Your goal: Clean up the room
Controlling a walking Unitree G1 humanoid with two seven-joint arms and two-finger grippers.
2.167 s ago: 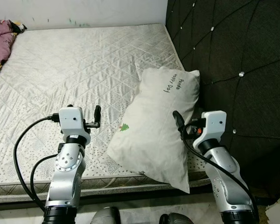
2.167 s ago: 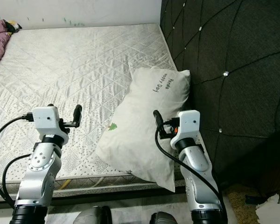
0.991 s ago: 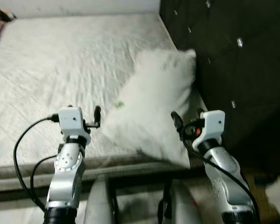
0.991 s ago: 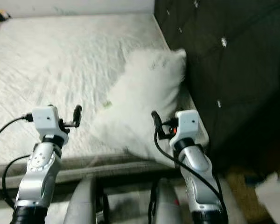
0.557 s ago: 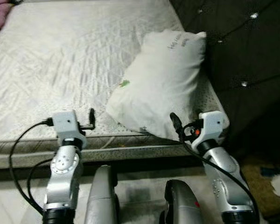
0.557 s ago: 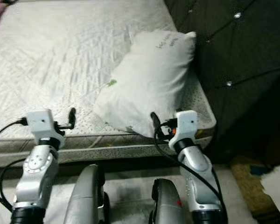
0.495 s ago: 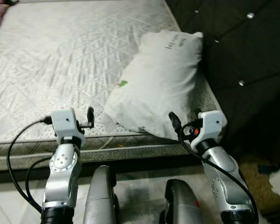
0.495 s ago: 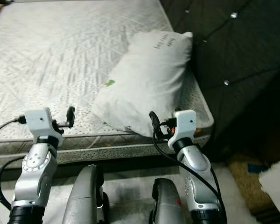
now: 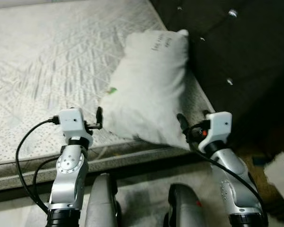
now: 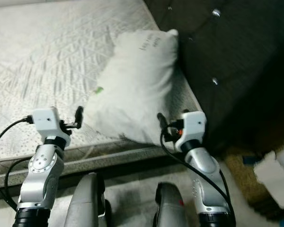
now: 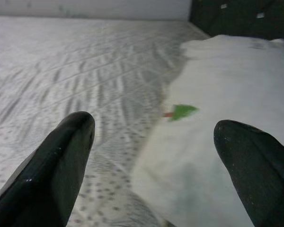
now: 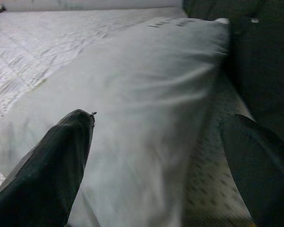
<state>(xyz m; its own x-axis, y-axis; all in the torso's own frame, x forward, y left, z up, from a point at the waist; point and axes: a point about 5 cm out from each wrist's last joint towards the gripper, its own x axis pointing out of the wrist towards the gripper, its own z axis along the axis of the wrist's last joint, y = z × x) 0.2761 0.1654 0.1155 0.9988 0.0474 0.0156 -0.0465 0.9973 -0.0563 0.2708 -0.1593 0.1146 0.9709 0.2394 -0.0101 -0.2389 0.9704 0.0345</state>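
A white pillow lies on the bed, at the corner of the mattress nearest the dark tufted headboard; one short end, printed with small dark lettering, rests against the headboard, and the other end reaches the front edge of the mattress. A small green tree mark sits on the pillow's side facing the open quilted mattress. The left tool is held out over the front edge of the bed, just beside the pillow's near corner, its two black fingers spread wide with nothing between them; in the left wrist view the mattress and the pillow's edge show in the gap. The right tool hangs at the pillow's lower end near the mattress corner, its fingers likewise spread apart and empty, and the right wrist view looks along the length of the pillow towards the far wall, with the headboard on the right. Below the bed edge the robot's two grey legs stand on a pale floor, and something white and crumpled lies on the floor to the robot's right, too blurred to tell what it is
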